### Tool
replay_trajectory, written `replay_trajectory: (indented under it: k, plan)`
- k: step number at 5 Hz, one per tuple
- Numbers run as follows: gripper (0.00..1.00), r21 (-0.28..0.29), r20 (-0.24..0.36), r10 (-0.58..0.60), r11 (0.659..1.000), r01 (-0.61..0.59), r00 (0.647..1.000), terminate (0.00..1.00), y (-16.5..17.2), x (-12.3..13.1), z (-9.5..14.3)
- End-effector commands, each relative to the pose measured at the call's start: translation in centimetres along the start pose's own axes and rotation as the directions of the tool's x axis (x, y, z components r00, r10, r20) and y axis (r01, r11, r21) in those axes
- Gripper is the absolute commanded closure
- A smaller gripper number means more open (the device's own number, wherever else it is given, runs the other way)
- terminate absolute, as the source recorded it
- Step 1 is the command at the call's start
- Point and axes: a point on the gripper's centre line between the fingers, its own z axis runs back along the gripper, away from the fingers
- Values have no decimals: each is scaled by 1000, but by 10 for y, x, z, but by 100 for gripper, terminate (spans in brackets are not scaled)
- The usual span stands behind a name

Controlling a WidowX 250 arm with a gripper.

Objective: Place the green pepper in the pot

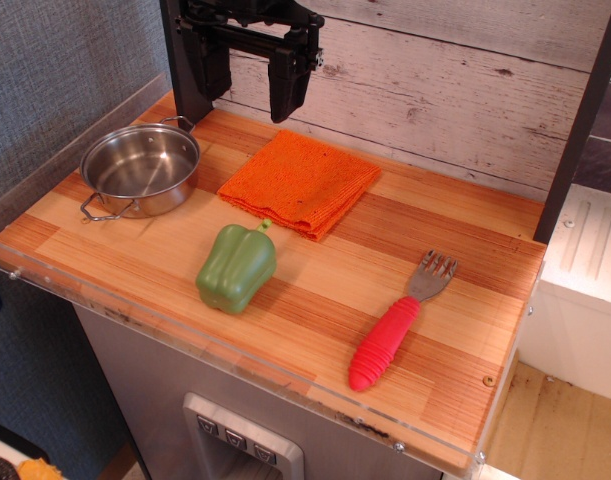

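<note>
The green pepper (236, 267) lies on its side near the front middle of the wooden table, its stem pointing toward the back right. The steel pot (141, 170) stands empty at the back left, with two wire loop handles. My gripper (250, 88) hangs high above the back of the table, between the pot and the orange cloth. Its two black fingers (289, 85) are spread apart and hold nothing. It is well above and behind the pepper.
A folded orange cloth (299, 182) lies behind the pepper. A fork with a red handle (392, 334) lies at the front right. A clear plastic rim edges the table (465, 290) on the left and front. A wood-plank wall stands behind.
</note>
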Motion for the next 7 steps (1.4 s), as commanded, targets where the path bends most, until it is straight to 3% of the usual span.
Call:
replay_trajectory:
  k: [1, 2, 3, 4, 5, 7]
  plan:
    - [0, 0, 0, 0, 1000, 0, 1000, 0, 0, 0, 0]
    - [0, -17, 50, 9, 1000, -8, 999, 0, 0, -28, -2]
    - [0, -13, 57, -3, 1000, 3, 998, 0, -5, -59, -15]
    - [0, 11, 26, 7, 1000, -8, 1000, 0, -7, -79, -43]
    - [0, 0, 4, 9, 1000, -9, 1000, 0, -3, -77, -69]
    - [0, 1, 5, -6, 1000, 6, 1000, 0, -3, -59, -97]
